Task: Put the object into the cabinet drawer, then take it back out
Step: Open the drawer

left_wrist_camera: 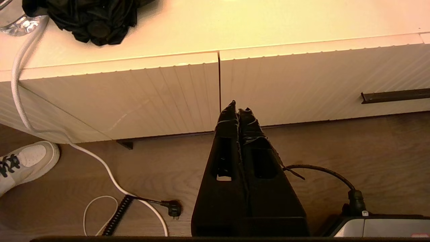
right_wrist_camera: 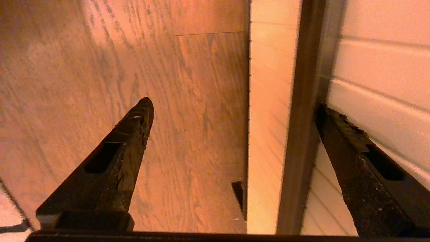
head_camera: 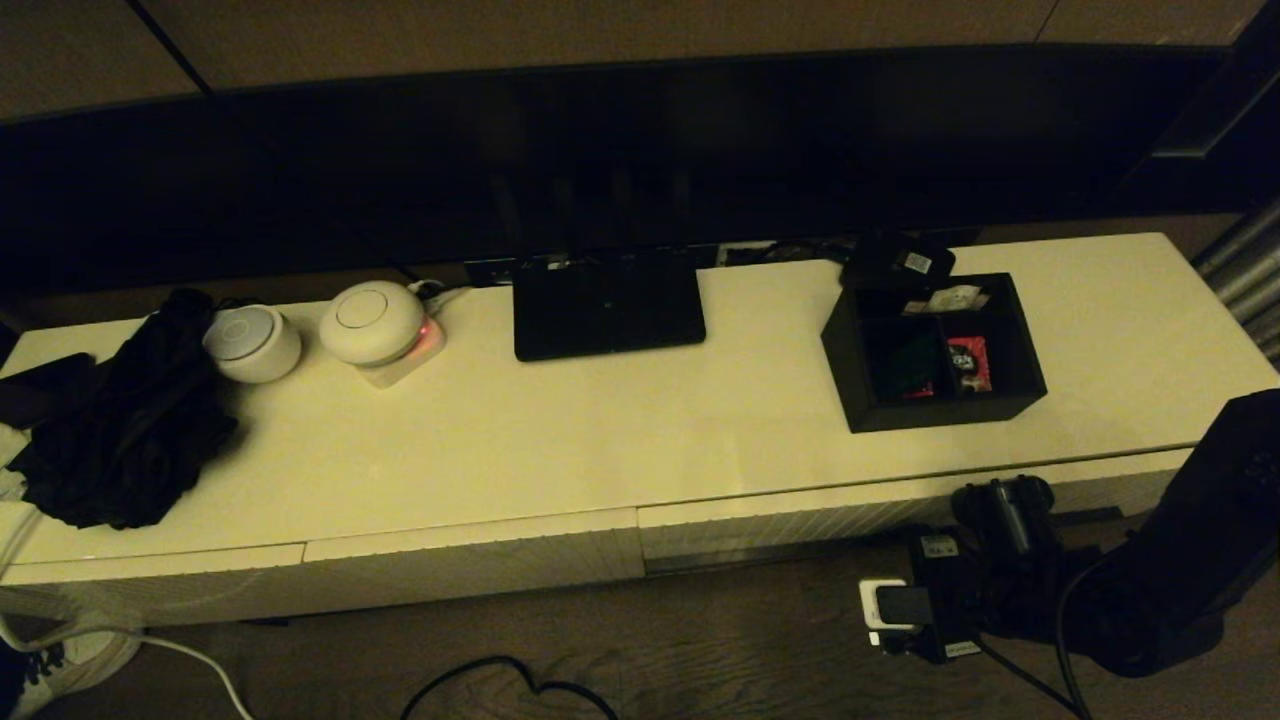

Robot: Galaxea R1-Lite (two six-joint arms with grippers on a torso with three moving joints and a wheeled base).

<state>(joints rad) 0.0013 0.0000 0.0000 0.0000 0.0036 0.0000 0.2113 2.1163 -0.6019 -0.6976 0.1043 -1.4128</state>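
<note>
The black organiser box with red and white packets inside stands on the cabinet top, toward its right end. The cabinet drawer below it has a ribbed cream front and sits pushed in. My right gripper is low against that front. In the right wrist view it is open, its fingers on either side of the drawer's dark bar handle. My left gripper hangs shut and empty before the cabinet's left panels, above the floor.
On the top lie a flat black router, a small black device with a white label, two white round devices and a black cloth. Cables and a black plug lie on the wooden floor; a white shoe stands by the cabinet's left end.
</note>
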